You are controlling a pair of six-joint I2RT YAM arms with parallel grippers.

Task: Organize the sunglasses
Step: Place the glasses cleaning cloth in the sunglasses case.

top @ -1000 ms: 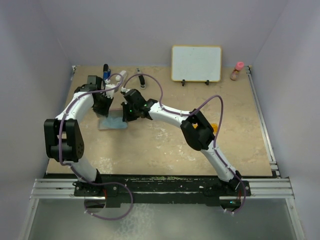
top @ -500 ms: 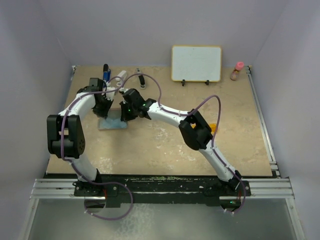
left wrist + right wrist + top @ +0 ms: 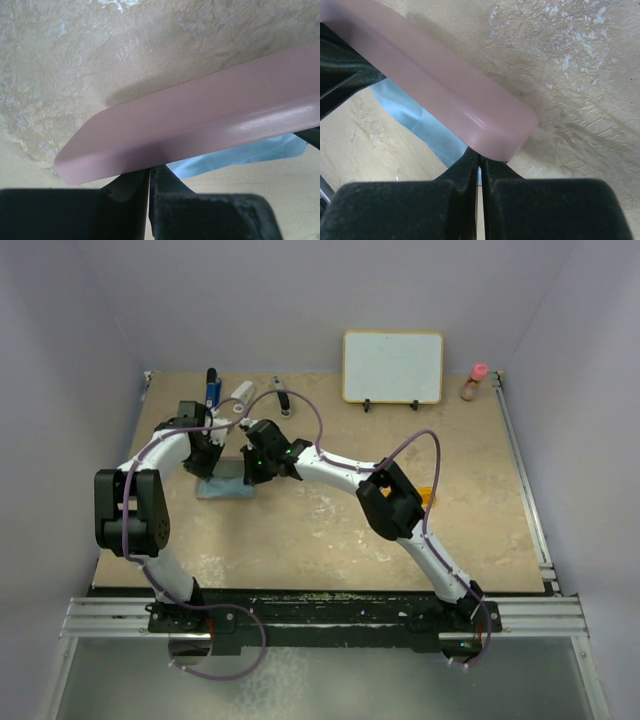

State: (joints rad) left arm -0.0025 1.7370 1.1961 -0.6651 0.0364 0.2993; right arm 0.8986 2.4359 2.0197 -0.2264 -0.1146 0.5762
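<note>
So, the sunglasses (image 3: pixel 429 495) first: from the top camera I only get a small sliver of translucent orange-amber lying on the desk (image 3: pixel 330 540), right of centre. The elbow of the right arm (image 3: pixel 392 502) covers most of them, so I can't make out the shape of the frame or the lenses. They sit well apart from both tools, and nothing is touching them.

Both arms reach over to the far left part of the desk. The left tool (image 3: pixel 150 172) is clenched, fingers pressed flat together. Its tips sit right against the lower long edge of the pink case (image 3: pixel 200 115). A hair-thin pink line shows between the fingers, but I can't tell if a lip of the case is actually nipped in there.

The right tool (image 3: pixel 480 157) is clenched too, with its tips touching the underside of the case's rounded end. Same story, I can't say whether it's pinching anything.

The case itself is smooth, matte, dusty pink with rounded corners. Its rounded end is off the desk, throwing a shadow there. A light blue cloth (image 3: pixel 240 155) lies under it and peeks out below its edge in both wrist views.

As for writing, the whiteboard (image 3: pixel 393 365) propped at the back shows a plain white face. The little pink-capped bottle (image 3: pixel 474 383) in the back right corner is too small to read.
</note>
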